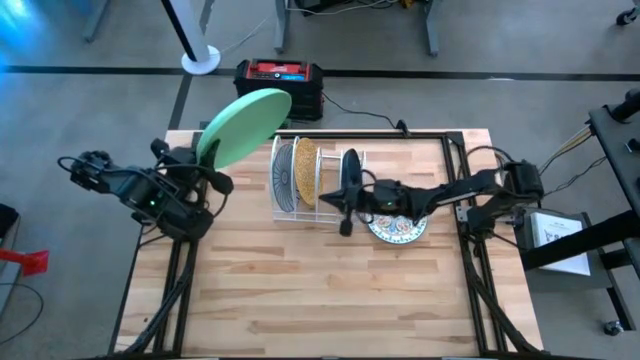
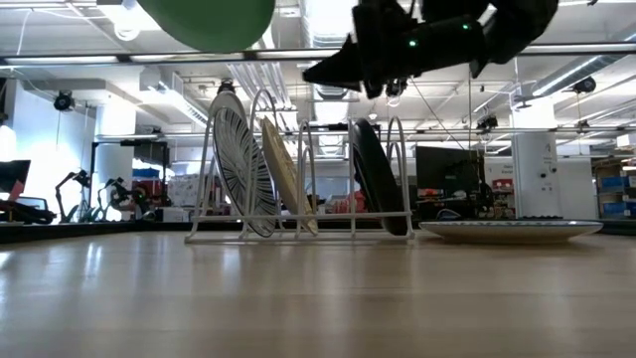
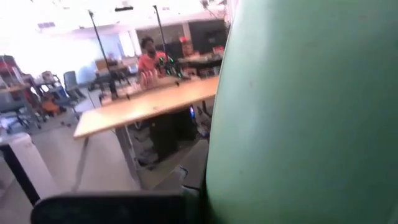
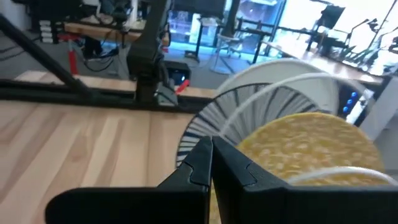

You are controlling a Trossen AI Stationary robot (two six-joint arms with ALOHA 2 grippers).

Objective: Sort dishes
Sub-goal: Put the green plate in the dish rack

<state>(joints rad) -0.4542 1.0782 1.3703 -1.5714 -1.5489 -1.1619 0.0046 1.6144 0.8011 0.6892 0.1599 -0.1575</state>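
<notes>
- Plain light green round plate [image 1: 244,127] held aloft by the left gripper [image 1: 205,163], clamped on its lower rim at 10 o'clock of the white wire rack [image 1: 310,200]; judged stiff, glazed, slippery, breakable; the rim is the only grip.
- Right gripper [image 4: 211,163] above the rack, fingers pressed together, empty.
- Low and high views show 3 plates racked upright; high view shows the blue floral plate [image 1: 400,230] flat at 3 o'clock.

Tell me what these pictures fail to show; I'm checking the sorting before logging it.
- Left gripper: its grip on the light green plate is hidden by the plate in the left wrist view.
- Floral plate on the table: mostly covered by the right arm in the high view.
- Dark plate: its colour is unreadable in the low view.
</notes>
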